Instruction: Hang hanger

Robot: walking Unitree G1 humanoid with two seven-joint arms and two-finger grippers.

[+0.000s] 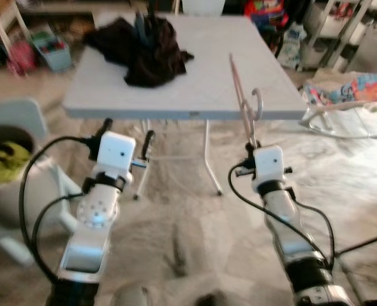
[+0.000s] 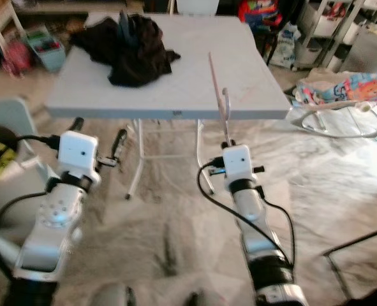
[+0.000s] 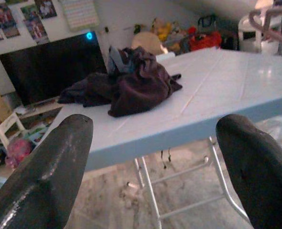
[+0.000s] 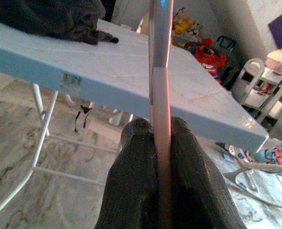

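While both arms reach forward over the marbled grey floor, the right gripper has its 2 black fingers pressed together on a thin pink plastic hanger, clamping it from both sides. That hanger stands nearly upright above the gripper, its silver hook curling just at the near edge of the pale grey folding table, and its long pink arm leans up and back over the tabletop's front right part. From the right wrist view the pink strip runs straight up between the fingers and crosses the table's front edge.

Left of it, the left gripper is held just short of the same near edge, its 2 fingers spread well apart with nothing between them. Below the tabletop, white tubular legs angle down to the floor, leaving open room under the table and between the 2 arms.

On the far left part of the tabletop lies a crumpled dark brown garment, well apart from the hanger; the surface between them is bare. A pale chair with something yellow-green sits beside the left arm. To the right of the table, near its corner, a colourful baby bouncer on a wire frame rests on the floor.
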